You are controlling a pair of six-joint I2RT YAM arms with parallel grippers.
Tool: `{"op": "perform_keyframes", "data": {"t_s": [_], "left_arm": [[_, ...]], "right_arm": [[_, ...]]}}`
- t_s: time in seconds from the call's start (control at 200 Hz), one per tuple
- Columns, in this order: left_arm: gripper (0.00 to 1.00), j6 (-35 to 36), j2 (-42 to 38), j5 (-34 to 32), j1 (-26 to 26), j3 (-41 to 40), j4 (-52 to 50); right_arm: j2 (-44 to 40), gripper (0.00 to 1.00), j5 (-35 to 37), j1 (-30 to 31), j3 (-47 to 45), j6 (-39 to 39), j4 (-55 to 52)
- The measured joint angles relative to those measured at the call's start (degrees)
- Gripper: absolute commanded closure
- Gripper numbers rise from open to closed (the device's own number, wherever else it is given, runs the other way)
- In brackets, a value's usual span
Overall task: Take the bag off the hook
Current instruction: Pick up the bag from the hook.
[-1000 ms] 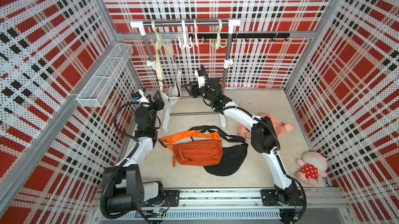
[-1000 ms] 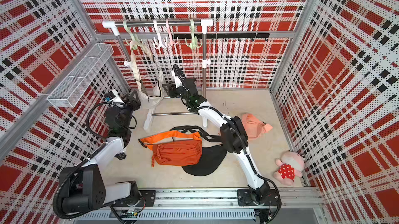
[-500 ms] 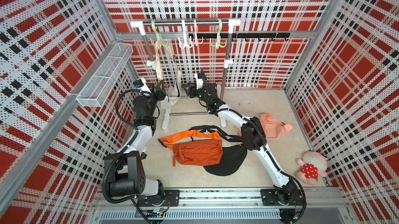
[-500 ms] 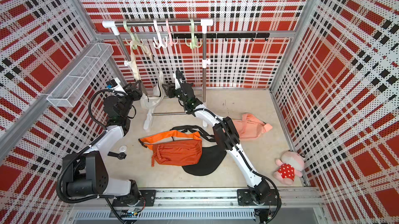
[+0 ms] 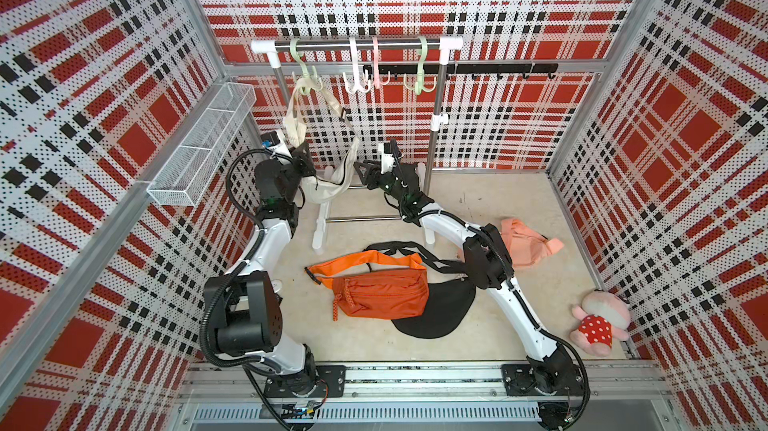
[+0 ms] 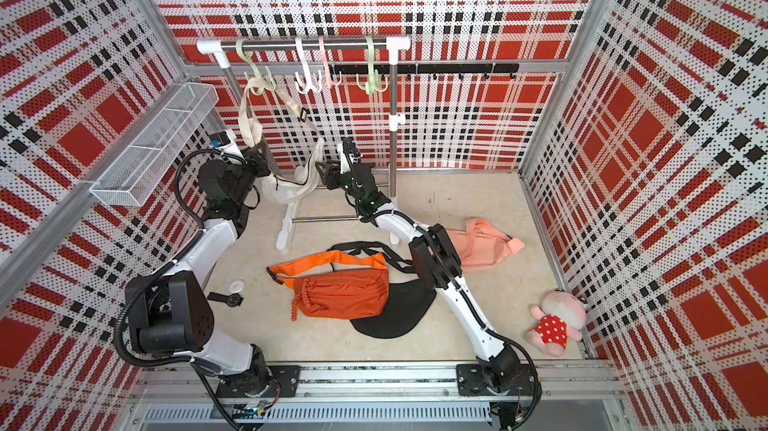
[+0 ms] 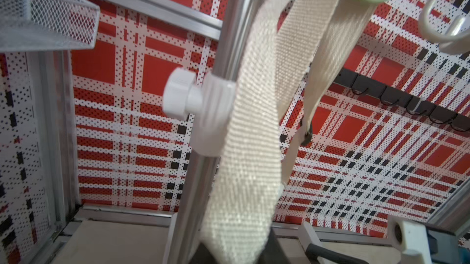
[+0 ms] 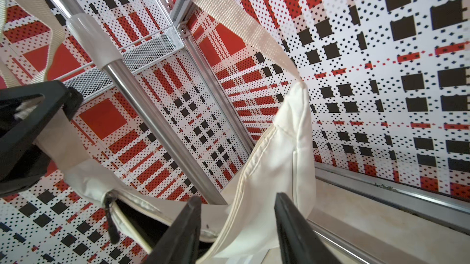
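A cream bag (image 5: pixel 328 192) (image 6: pixel 291 192) hangs by its woven strap (image 7: pixel 249 148) from the pale green hook (image 5: pixel 306 76) (image 6: pixel 257 80) at the rail's left end. My left gripper (image 5: pixel 305 163) (image 6: pixel 262 163) (image 7: pixel 236 257) is at the bag's left end, shut on the strap just above the pouch. My right gripper (image 5: pixel 360 173) (image 6: pixel 324 173) (image 8: pixel 236 206) is at the bag's right end. Its fingers stand apart, with the bag's fabric (image 8: pixel 279 148) lying loosely between them. The strap is still looped over the hook.
On the floor lie an orange bag (image 5: pixel 374 292), a black bag (image 5: pixel 436 316), a pink bag (image 5: pixel 523 246) and a plush toy (image 5: pixel 598 325). A wire basket (image 5: pixel 199 146) juts from the left wall. The rack's posts (image 5: pixel 434 117) and other hooks (image 5: pixel 357 80) stand close by.
My left gripper has risen toward the rack and closed on the bag's strap. My right gripper has stayed at the bag's right end, but has sunk a little and shifted sideways.
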Motion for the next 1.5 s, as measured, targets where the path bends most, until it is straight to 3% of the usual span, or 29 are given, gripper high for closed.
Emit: {"op": "perform_keyframes", "data": {"t_s": [0.05, 0.241, 0.566, 0.872, 1.072, 1.498], "left_arm": [[1.0, 0.42, 0.0, 0.02, 0.11, 1.51, -0.42], [1.0, 0.74, -0.7, 2.62, 0.74, 3.39, -1.11], [1.0, 1.64, -10.45, 12.81, 3.19, -4.22, -1.11], [1.0, -0.66, -9.9, 16.33, 3.45, -3.8, 0.44], [1.0, -2.69, -9.55, 17.97, 3.48, -1.64, 1.11], [1.0, -4.83, -10.03, 23.12, 3.39, 2.71, 2.8]], "right_arm": [[0.0, 0.5, 0.09, 0.0, 0.48, 0.2, -0.02], [0.0, 0.42, 0.2, -0.02, 2.93, 0.35, 2.29], [0.0, 0.4, 0.68, -0.44, -0.87, -0.9, 10.03], [0.37, 0.36, -2.69, -0.44, -0.61, -4.55, 12.85], [5.46, 0.35, -4.9, -0.46, 4.66, -5.4, 14.99], [9.01, 0.35, -0.66, -0.63, 4.28, -6.01, 16.96]]}}
